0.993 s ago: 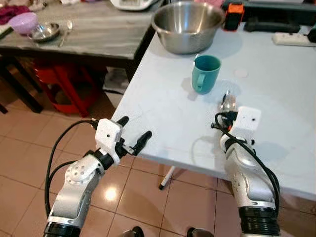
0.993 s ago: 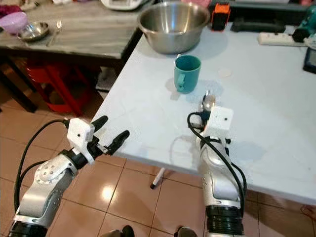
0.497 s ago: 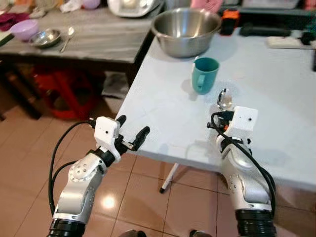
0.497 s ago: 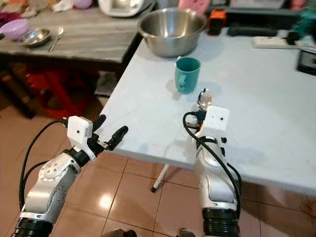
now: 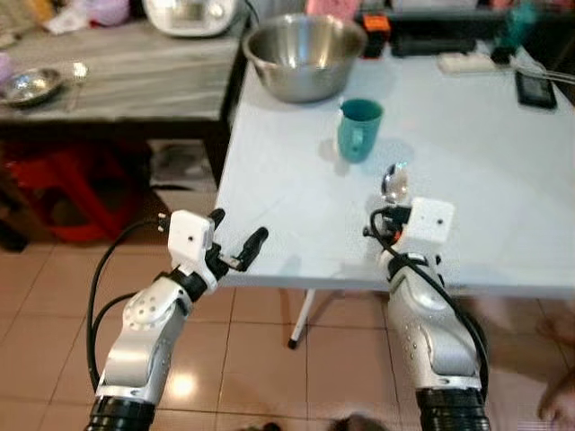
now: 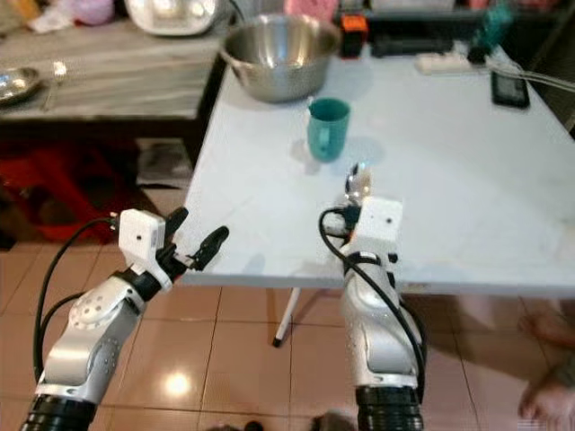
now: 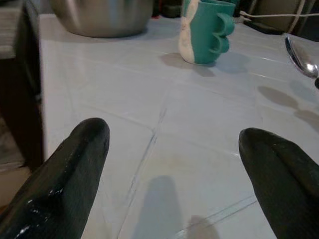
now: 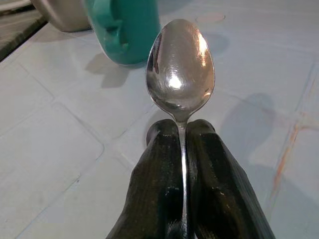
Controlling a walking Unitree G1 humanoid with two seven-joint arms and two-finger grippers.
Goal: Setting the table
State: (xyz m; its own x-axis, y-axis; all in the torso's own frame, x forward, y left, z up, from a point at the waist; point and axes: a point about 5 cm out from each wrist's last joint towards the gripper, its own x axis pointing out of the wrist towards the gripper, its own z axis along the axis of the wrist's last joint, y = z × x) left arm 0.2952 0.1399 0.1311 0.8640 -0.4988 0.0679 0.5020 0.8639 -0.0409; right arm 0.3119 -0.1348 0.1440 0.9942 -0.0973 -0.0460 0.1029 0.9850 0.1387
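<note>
A: Starting with the left eye view, what's on the white surface (image 5: 503, 162)?
B: Right claw (image 5: 393, 193) over the near part, fingers pressed together on a spoon (image 5: 393, 180), bowl end sticking up past the tips. Teal mug (image 5: 358, 129) just beyond the spoon, steel bowl (image 5: 303, 56) further back near the far corner. Power strip (image 5: 467, 62) and phone (image 5: 536, 89) toward the far right.

A: Left claw?
B: Left claw (image 5: 238, 241) sits at the near left corner of the surface, fingers spread apart, holding nothing.

A: Right eye view?
B: Same layout. Grey side surface (image 6: 108, 76) on the left carries a small metal dish (image 6: 15, 83). A person's foot (image 6: 545, 395) on the tiled floor (image 6: 243, 359) at lower right.

A: Left wrist view?
B: Two black fingers (image 7: 75, 164) wide apart above the white top, mug and big bowl ahead, spoon tip at the edge.

A: Right wrist view?
B: Fingers (image 8: 159, 184) clamped on the spoon's neck, bowl of the spoon upright and shiny, mug right behind it, apart from it.
</note>
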